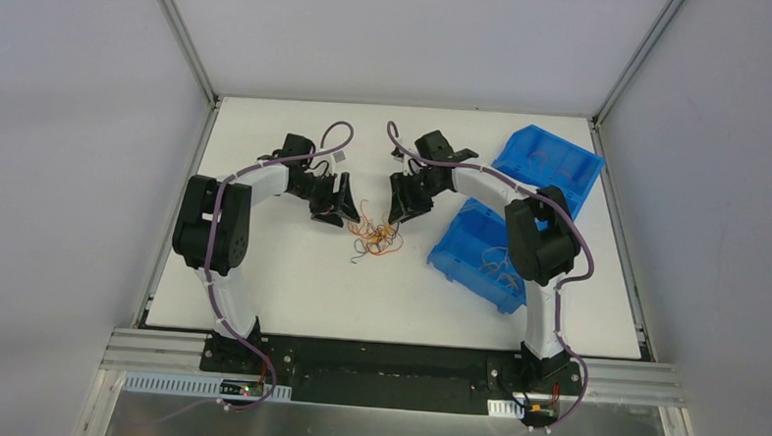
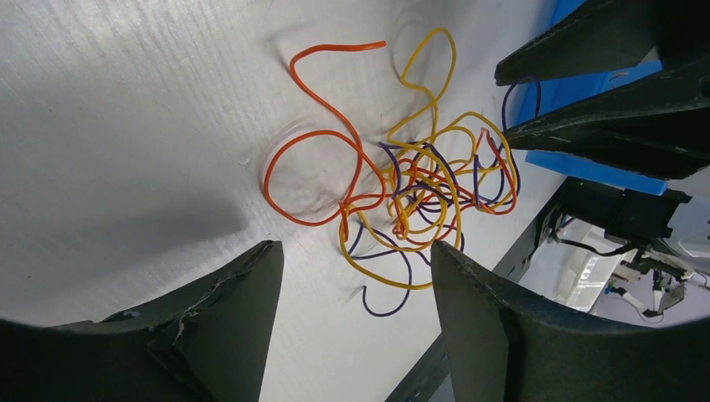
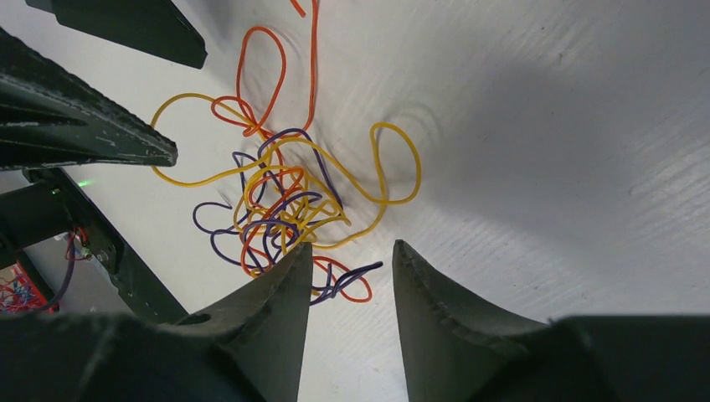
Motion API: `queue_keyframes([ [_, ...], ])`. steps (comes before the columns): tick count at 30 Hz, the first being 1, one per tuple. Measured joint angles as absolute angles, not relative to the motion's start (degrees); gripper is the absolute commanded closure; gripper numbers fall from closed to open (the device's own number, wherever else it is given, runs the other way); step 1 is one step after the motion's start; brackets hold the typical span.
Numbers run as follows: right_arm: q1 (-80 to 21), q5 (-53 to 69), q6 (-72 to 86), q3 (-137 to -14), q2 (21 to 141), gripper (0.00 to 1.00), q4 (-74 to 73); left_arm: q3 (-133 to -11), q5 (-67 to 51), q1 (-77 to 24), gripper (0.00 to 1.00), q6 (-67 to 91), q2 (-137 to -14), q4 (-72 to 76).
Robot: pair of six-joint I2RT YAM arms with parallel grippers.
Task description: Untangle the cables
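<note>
The cables lie as one small tangle of thin orange, yellow, red and purple wires on the white table, between my two grippers. The tangle also shows in the left wrist view and in the right wrist view. My left gripper hovers just left of the tangle, open and empty. My right gripper hovers just right of it, open and empty, with red and purple loops lying beside its left fingertip. An orange loop sticks out on one side.
Two blue bins stand at the right: one near the right arm's elbow with a few thin wires inside, one further back. The table's white top ends at metal frame rails on each side.
</note>
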State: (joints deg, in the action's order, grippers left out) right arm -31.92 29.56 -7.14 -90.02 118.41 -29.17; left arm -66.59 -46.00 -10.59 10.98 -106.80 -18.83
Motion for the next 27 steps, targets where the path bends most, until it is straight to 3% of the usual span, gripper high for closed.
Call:
queue_keyframes([
  [4,-31.9,31.1,-6.5,-90.0,118.9,0.6,-29.3,-66.6,-46.0,-12.0,0.32,10.9,-106.8,-18.7],
  [6,-31.9,32.1,-6.2,-90.0,118.9,0.72,-29.3,-66.6,-46.0,-13.4,0.38,10.8,-107.0,-18.7],
  [10,-31.9,33.1,-6.0,-89.9,118.9,0.97,-29.3,-66.6,-46.0,-15.5,0.69,10.8,-108.3,-18.6],
  [14,-31.9,33.4,-6.2,-89.8,118.9,1.0,-29.7,-66.7,-45.8,-16.1,1.0,10.8,-109.8,-18.5],
  [21,-29.0,33.3,-8.3,-89.2,114.2,1.0,-32.9,-65.0,-44.6,-12.5,1.0,9.2,-105.4,-18.6],
  [27,-17.3,32.2,-9.5,-89.4,104.5,1.0,-34.5,-62.3,-43.0,-2.5,1.0,3.5,-99.4,-23.4],
])
